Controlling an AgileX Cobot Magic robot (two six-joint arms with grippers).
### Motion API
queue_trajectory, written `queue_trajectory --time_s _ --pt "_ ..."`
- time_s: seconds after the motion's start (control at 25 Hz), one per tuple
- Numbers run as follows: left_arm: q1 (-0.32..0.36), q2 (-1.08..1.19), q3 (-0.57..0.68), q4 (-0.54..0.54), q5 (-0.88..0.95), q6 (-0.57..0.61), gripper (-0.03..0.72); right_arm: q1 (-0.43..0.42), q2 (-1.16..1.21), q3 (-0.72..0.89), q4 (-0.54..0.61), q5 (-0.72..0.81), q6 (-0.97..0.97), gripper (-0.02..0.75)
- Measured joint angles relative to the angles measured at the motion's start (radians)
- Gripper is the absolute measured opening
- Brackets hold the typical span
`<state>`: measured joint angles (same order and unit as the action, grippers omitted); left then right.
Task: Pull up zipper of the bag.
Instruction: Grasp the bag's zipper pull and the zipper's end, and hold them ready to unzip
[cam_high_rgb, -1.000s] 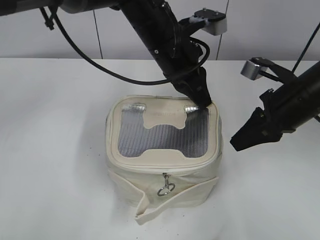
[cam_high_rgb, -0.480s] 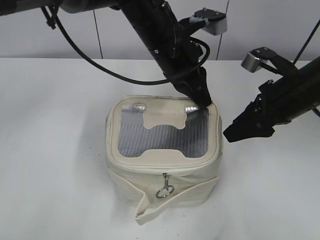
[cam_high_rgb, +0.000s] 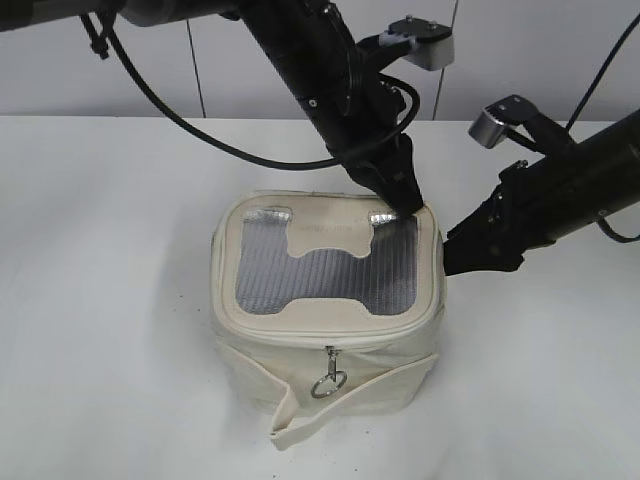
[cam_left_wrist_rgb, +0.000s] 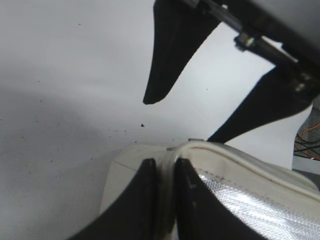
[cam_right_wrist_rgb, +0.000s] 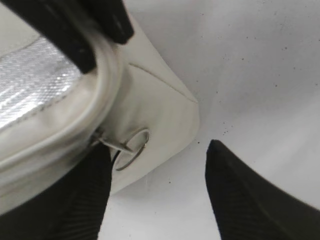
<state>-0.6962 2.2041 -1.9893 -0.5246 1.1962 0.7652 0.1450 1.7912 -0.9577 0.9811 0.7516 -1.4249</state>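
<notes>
The zipper's ring pull (cam_right_wrist_rgb: 131, 148) on the bag (cam_high_rgb: 330, 300) now lies between the spread fingers of the right claw (cam_right_wrist_rgb: 165, 195), which has moved in close. The left claw (cam_left_wrist_rgb: 165, 192) pinches the lid rim behind.

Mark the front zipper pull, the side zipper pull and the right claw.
front zipper pull (cam_high_rgb: 330, 379), exterior view, on its ring tab.
side zipper pull (cam_right_wrist_rgb: 131, 148), right wrist view, on the ring's rim.
right claw (cam_right_wrist_rgb: 155, 192), right wrist view, midway between its open fingertips.
</notes>
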Motion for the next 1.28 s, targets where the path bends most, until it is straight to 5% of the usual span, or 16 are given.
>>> queue_trajectory --time_s 0.24,0.4,0.48,1.28 --pt "0.002 0.0 0.0 0.005 0.001 0.0 0.08 0.036 0.063 -0.014 0.096 -0.047 -0.135 0.394" --pt "0.004 0.0 0.0 0.012 0.001 0.0 0.08 0.043 0.102 -0.029 0.144 -0.058 -0.148 0.093" --pt "0.004 0.0 0.0 0.012 0.001 0.0 0.08 0.044 0.102 -0.032 0.154 -0.061 -0.145 0.017" --pt "0.004 -0.002 0.0 0.013 0.001 0.0 0.079 0.029 -0.017 -0.035 -0.221 0.172 0.303 0.005"
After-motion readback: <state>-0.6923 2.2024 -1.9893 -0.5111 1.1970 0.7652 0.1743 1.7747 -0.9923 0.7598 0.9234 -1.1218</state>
